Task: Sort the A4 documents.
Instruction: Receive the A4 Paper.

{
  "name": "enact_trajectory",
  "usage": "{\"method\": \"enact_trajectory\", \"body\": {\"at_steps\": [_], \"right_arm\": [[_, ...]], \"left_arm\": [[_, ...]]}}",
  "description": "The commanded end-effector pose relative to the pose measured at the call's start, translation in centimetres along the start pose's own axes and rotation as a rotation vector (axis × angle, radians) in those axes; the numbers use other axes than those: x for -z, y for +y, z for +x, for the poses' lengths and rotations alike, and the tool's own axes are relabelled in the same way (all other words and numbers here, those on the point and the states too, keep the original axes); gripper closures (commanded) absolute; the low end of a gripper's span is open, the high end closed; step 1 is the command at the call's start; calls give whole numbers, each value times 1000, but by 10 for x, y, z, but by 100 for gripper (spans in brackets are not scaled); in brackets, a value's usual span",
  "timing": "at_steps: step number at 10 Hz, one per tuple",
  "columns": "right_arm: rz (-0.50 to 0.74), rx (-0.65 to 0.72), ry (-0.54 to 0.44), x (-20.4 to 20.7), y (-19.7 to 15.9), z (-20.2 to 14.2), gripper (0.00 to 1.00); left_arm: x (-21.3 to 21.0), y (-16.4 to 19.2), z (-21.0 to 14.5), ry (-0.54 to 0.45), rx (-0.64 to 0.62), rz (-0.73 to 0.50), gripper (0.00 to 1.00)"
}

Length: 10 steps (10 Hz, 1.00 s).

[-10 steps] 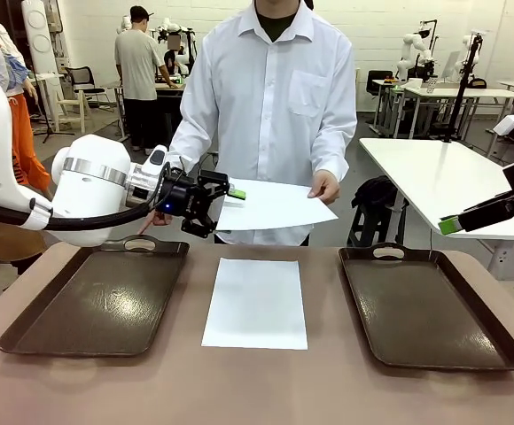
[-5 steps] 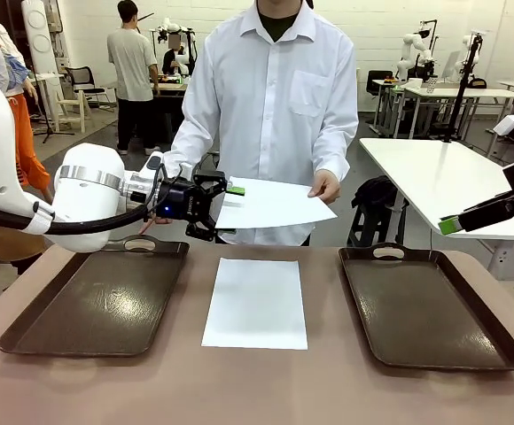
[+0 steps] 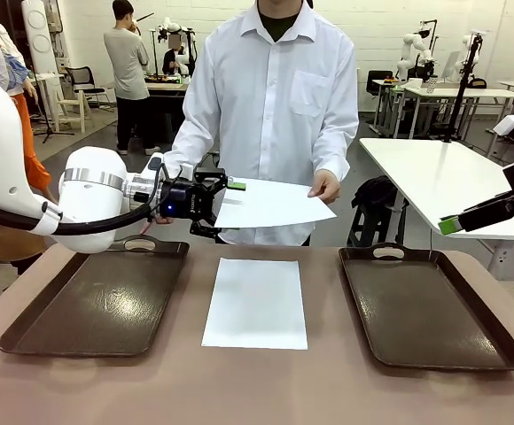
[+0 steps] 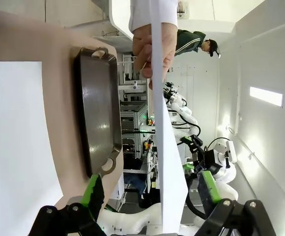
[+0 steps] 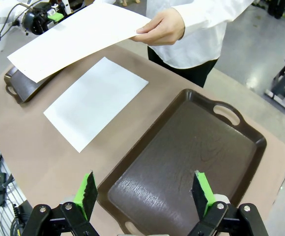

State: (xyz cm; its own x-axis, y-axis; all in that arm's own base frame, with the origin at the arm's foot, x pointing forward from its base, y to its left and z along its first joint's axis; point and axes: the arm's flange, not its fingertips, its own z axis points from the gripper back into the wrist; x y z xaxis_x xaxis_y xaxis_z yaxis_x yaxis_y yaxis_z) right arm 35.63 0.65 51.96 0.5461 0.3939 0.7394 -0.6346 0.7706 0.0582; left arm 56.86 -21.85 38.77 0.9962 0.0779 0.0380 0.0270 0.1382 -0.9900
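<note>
Straddled more squarely than a second ago, the held sheet (image 3: 275, 202), thin, white and faintly bowed, is kept aloft by a hand (image 3: 325, 188); the left gripper (image 3: 224, 209) is spread about its edge, unclosed, so handover is judged near. A second sheet (image 3: 257, 303) lies flat between the left tray (image 3: 97, 301) and right tray (image 3: 425, 305), both glossy brown; the right gripper (image 5: 145, 189) hangs spread above the latter.

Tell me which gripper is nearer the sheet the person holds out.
Left. The left gripper straddles an edge of the held sheet; the right gripper hangs over the right tray, far off.
</note>
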Motion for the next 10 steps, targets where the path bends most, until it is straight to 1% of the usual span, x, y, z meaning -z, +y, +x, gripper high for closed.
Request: {"method": "enact_trajectory", "body": {"at_steps": [1,2,4,10], "right_arm": [[2,1,1,0,0,0,0],[2,1,1,0,0,0,0],[2,1,1,0,0,0,0],[2,1,1,0,0,0,0]], "left_arm": [[8,-2,4,7,29,-3,9],[8,-2,3,36,26,-5,19],[7,-3,4,18,45,-16,38],[5,-4,2,-16,49,-8,96]]}}
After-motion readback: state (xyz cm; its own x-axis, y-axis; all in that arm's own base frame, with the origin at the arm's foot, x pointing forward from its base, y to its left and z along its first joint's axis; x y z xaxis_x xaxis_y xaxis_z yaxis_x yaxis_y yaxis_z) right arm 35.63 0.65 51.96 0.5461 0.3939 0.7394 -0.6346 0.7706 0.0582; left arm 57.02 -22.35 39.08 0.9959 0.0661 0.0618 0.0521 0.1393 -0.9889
